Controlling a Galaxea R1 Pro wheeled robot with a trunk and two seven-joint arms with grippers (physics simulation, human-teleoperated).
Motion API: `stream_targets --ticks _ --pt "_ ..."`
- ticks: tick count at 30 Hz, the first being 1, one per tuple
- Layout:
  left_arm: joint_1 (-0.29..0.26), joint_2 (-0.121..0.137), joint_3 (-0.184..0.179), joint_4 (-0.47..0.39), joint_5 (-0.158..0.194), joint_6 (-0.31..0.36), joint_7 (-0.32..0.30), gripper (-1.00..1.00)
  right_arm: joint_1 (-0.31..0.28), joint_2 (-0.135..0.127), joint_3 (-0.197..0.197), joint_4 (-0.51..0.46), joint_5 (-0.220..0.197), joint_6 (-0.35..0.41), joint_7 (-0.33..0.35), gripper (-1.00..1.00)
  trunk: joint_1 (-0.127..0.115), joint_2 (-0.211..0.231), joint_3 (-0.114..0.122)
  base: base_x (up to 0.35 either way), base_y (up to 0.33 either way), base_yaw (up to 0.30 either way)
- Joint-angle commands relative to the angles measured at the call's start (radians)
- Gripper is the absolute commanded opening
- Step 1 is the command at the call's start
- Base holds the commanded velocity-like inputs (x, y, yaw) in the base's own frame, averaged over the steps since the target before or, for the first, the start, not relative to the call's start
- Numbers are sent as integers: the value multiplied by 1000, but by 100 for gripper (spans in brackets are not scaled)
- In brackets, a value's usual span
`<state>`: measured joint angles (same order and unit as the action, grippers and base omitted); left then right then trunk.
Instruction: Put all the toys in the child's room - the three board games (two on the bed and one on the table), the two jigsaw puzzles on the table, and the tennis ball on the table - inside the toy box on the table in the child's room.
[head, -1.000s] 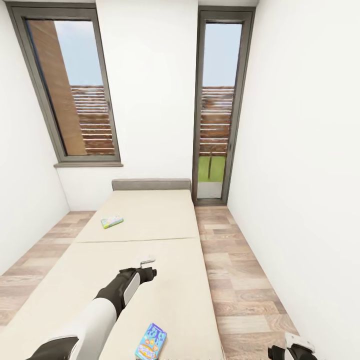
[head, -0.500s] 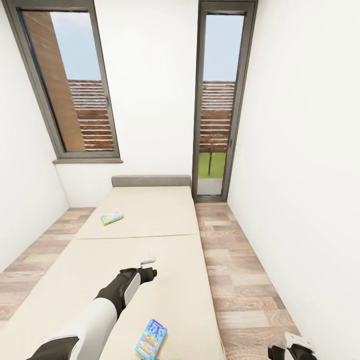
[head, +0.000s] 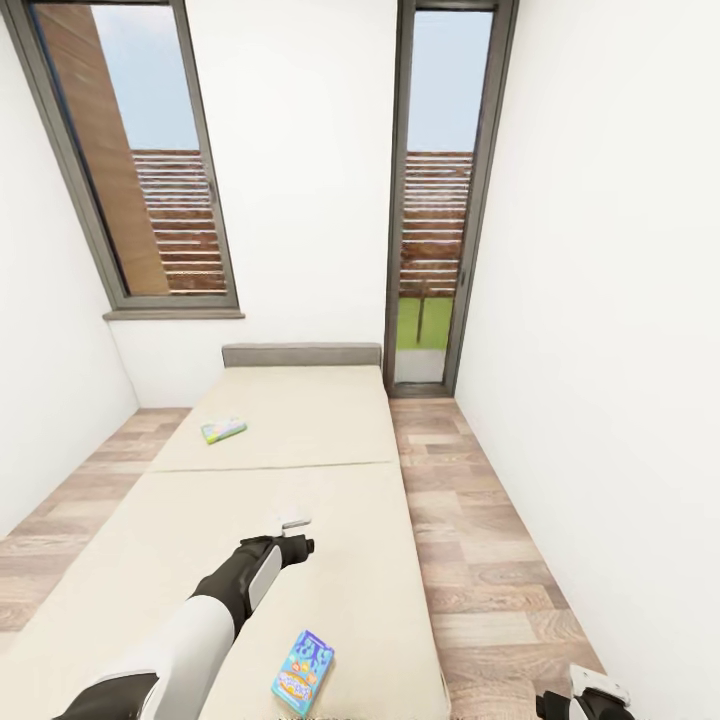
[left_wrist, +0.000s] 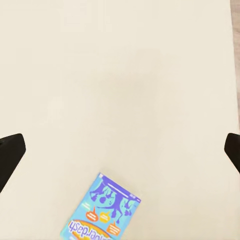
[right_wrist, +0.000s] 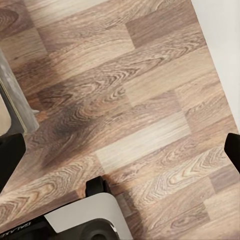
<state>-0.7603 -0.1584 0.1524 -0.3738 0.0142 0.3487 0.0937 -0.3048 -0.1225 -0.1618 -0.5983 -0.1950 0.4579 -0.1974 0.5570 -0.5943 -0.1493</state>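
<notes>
Two board games lie on the beige bed (head: 330, 420). The blue one (head: 303, 672) sits near the foot of the mattress, and the green one (head: 223, 430) lies further up on its left side. My left gripper (head: 293, 521) reaches out over the middle of the bed, beyond the blue box. In the left wrist view the blue board game (left_wrist: 102, 212) lies flat on the mattress below the left gripper (left_wrist: 120, 152), which is open and holds nothing. My right gripper (head: 590, 692) hangs low over the floor to the right of the bed, open and empty.
Wood floor (head: 470, 520) runs along both sides of the bed, with a white wall (head: 600, 300) close on the right. A window (head: 150, 170) and a glass door (head: 440, 200) stand behind the grey headboard (head: 300, 355). The robot's base (right_wrist: 80, 220) shows below the right gripper.
The whole head view has slid slightly upward, so the camera moved. Both arms and both board games keep their places.
</notes>
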Motion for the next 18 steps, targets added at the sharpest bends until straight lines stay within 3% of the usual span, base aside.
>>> stream_targets --ticks 1,18 --pt "0 -1 4 -2 2 6 3 100 0 0 1 -2 -11 4 -7 100 0 -2 -3 0 0 0" --pt "0 1 6 -2 5 -39 3 100 0 0 2 -2 -10 2 -7 100 0 -2 -31 0 0 0"
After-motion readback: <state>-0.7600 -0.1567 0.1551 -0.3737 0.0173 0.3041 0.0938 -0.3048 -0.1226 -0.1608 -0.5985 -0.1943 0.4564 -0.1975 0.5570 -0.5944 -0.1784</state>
